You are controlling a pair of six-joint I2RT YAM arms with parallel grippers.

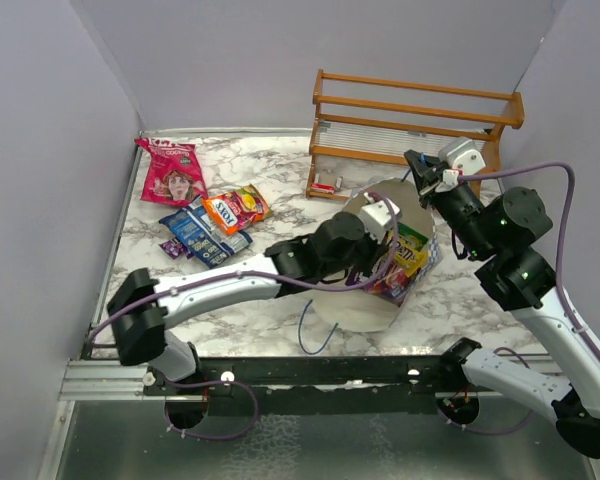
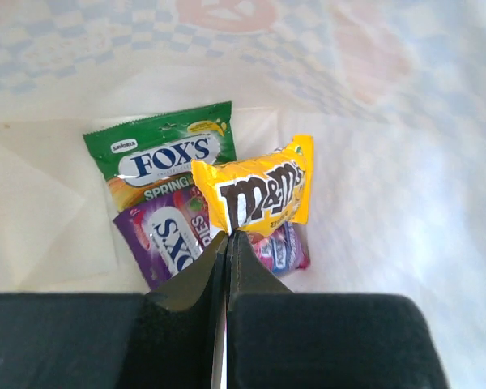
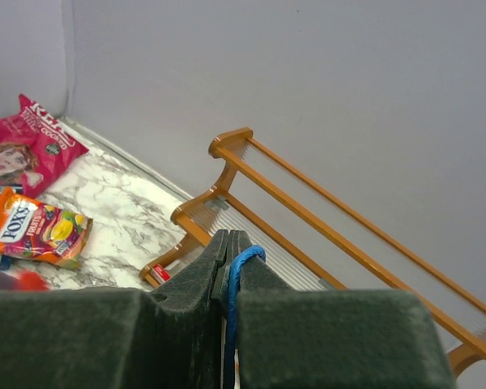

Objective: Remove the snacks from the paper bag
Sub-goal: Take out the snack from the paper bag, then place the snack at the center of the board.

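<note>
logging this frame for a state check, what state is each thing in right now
paper bag, open, packets inside
left end effector, shut on yellow packet in the bag
right end effector, shut on bag handle
green packet, in the bag
purple packet, in the bag
pink bag, out on the table
orange packet, out on the table
blue packet, out on the table

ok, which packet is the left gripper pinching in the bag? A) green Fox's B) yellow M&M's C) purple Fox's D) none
B: left wrist view shows the left gripper shut on the lower edge of the yellow M&M's packet; the green Fox's packet lies behind it.
</note>
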